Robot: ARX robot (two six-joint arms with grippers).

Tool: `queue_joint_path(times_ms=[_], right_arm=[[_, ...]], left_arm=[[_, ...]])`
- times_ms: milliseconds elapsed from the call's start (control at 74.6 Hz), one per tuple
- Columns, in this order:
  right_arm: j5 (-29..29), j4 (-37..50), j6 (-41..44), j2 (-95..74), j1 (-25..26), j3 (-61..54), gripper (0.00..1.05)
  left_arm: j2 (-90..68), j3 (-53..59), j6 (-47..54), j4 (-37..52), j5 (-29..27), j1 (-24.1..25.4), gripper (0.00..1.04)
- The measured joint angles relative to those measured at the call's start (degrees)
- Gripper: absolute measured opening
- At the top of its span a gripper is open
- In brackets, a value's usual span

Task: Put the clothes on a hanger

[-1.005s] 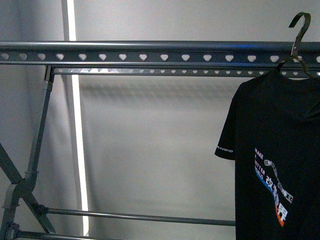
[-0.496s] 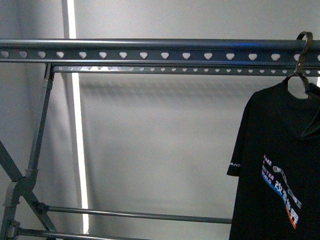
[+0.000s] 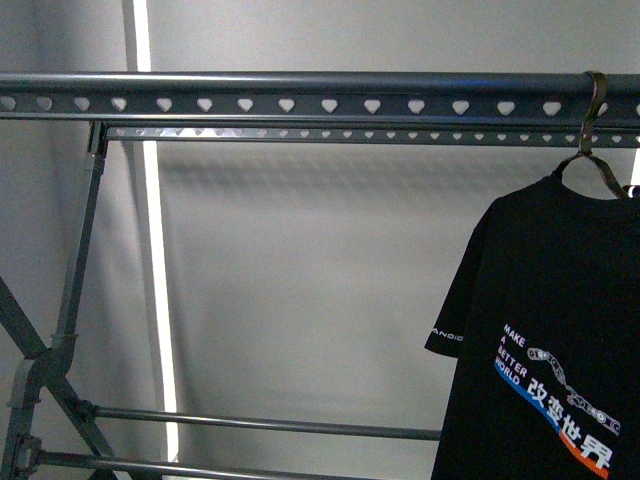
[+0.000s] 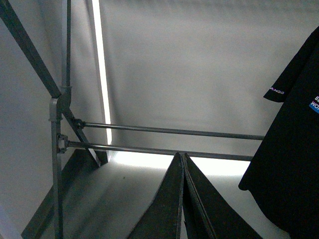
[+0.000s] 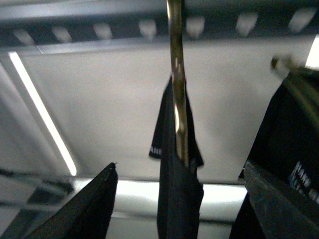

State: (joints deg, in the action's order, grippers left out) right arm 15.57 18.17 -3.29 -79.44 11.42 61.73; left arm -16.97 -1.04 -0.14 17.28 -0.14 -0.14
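T-shirt now hangs lower, hook over rack rail.

One black T-shirt on show in the front view, hanging from one wire hook. One grey rack, with two heart-punched top rails and two thin lower bars. In the right wrist view, the shirt's sleeve and printed front appear on either side of the hook.
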Motion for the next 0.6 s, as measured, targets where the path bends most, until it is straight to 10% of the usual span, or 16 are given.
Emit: queue_joint_path(times_ms=[94, 228, 362, 603], right_arm=[[1.33, 7.13, -2.78, 15.78, 1.77, -11.67, 0.99], [0.09, 9.42, -4.61, 36.04, 3.76, -28.5, 0.96], [-3.17, -16.39, 1.22, 55.12, 1.46, -37.22, 0.7], [-11.37, -15.8, 3.1, 62.12, -5.49, -47.21, 0.22]], left_arm=[[2.14, 0.0, 0.0, -2.16, -0.02, 0.0, 0.04], [4.48, 0.0, 0.0, -4.5, -0.02, 0.0, 0.04], [6.45, 0.0, 0.0, -6.56, -0.02, 0.0, 0.04], [16.63, 0.0, 0.02, -17.05, 0.0, 0.0, 0.04]])
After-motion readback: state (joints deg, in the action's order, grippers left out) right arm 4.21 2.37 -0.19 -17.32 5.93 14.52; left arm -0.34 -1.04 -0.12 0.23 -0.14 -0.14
